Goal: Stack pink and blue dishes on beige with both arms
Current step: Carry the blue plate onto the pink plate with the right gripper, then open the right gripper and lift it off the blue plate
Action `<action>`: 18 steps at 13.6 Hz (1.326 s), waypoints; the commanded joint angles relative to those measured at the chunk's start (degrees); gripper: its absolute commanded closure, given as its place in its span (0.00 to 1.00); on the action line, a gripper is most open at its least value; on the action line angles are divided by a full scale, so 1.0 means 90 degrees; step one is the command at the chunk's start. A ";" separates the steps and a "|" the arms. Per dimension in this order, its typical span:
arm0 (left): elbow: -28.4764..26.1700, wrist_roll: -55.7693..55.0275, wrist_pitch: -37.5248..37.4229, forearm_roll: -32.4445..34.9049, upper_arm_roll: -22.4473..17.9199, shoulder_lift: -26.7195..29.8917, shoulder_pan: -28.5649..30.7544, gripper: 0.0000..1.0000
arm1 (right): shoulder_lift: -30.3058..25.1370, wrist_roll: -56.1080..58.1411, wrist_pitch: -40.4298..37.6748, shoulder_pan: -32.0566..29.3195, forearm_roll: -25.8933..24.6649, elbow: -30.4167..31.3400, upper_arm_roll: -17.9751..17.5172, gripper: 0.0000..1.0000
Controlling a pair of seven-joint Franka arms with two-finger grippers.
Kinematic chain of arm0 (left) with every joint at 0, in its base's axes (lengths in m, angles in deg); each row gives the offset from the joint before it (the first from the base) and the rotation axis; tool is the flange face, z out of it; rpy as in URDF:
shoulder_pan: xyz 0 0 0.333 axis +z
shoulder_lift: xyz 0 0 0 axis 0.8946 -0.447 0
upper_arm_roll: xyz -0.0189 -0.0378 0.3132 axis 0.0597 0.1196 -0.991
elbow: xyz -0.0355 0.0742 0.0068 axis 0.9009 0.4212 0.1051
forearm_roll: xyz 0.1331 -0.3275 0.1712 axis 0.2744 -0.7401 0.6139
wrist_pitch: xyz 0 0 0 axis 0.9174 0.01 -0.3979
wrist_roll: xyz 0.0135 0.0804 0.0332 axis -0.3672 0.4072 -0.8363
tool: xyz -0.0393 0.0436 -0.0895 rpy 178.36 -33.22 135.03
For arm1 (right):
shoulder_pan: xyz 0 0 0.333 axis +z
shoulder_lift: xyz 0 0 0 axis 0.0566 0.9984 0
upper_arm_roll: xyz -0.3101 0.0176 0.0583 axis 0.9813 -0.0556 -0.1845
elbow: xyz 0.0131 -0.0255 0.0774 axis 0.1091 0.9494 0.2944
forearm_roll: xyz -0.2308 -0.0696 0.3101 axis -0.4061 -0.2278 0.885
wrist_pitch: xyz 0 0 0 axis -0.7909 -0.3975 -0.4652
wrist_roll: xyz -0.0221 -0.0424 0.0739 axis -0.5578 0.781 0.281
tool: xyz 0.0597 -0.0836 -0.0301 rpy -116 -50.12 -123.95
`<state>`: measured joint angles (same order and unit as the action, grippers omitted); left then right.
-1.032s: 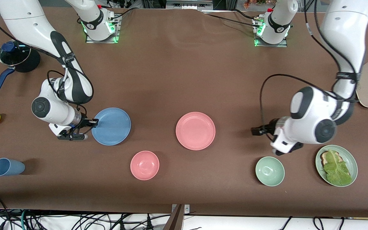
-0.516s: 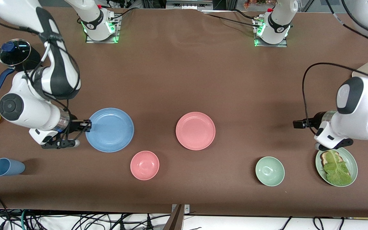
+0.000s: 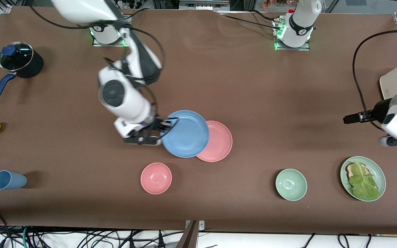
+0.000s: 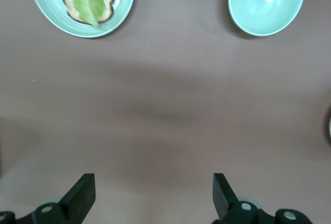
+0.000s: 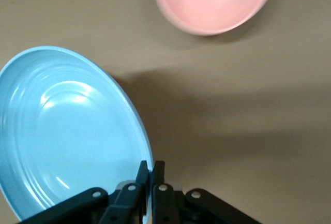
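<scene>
Blue plate [image 3: 185, 133] carried over pink plate [image 3: 217, 141], rim pinched by right end effector [image 5: 150, 175]; left end effector [image 4: 154, 195] spread.

The blue plate [image 3: 185, 133] is plain glossy blue, the pink plate [image 3: 217, 141] beside it plain salmon pink. The bench [image 3: 198, 86] is dull brown. Near the pink plate stand a pink bowl [image 3: 156, 178] and a pale green bowl [image 3: 291, 184].

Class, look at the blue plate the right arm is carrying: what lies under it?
Under the blue plate, held by the right gripper, part of the pink plate shows. The pink plate's covered portion cannot be seen, nor whether the two plates touch.
</scene>
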<state>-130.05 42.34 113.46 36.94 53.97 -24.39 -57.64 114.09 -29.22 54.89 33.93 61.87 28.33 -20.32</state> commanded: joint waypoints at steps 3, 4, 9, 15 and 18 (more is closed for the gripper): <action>-0.0774 0.0548 0.0213 -0.0066 -0.0564 0.1153 -0.0732 0.00 | 0.0595 -0.1078 0.0665 0.0506 0.0049 -0.0200 0.0086 1.00; -0.0920 0.0577 0.0204 -0.0066 -0.0644 0.1211 -0.0820 0.00 | 0.0673 -0.1079 0.0743 0.0555 0.0049 -0.0190 0.0086 1.00; -0.0921 0.0577 0.0214 -0.0125 -0.0615 0.1163 -0.0831 0.00 | 0.1083 -0.1226 0.1348 0.0760 0.0039 -0.0171 0.0096 1.00; -0.0882 0.0568 0.0223 -0.0086 -0.0615 0.1144 -0.0811 0.00 | 0.1240 -0.1177 0.1418 0.0790 0.0029 -0.0112 0.0125 0.76; -0.0863 0.0568 0.0223 -0.0095 -0.0615 0.1153 -0.0792 0.00 | 0.0920 -0.1050 0.0865 0.0751 -0.0126 -0.0189 0.0416 0.41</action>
<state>-137.44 46.13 114.93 36.88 49.02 -14.82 -64.46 124.69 -39.40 67.08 40.41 61.60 27.66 -18.83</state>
